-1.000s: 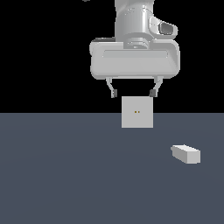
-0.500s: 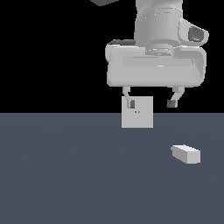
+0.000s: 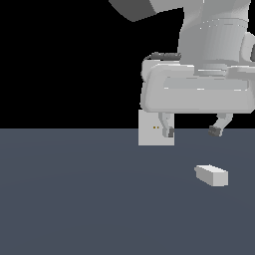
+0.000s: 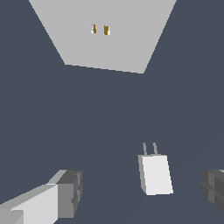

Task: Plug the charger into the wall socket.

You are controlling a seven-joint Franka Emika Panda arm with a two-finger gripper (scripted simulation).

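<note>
The charger [image 3: 211, 175] is a small light-grey block lying on the dark floor at the exterior view's right. In the wrist view the charger [image 4: 155, 174] shows two thin prongs pointing toward the wall socket. The wall socket [image 3: 152, 132] is an upright light-grey square plate with two tiny orange dots; it also shows in the wrist view [image 4: 105, 37]. My gripper [image 3: 192, 131] hangs open and empty above the charger, its fingers [image 4: 65, 192] spread wide to either side of it. One fingertip overlaps the socket's lower corner in the exterior view.
A flat dark grey floor [image 3: 74, 199] stretches around both things under a black background. Nothing else stands on it.
The gripper has moved toward the exterior view's right, from in front of the socket to above the charger, and looms larger. The charger and socket have not moved.
</note>
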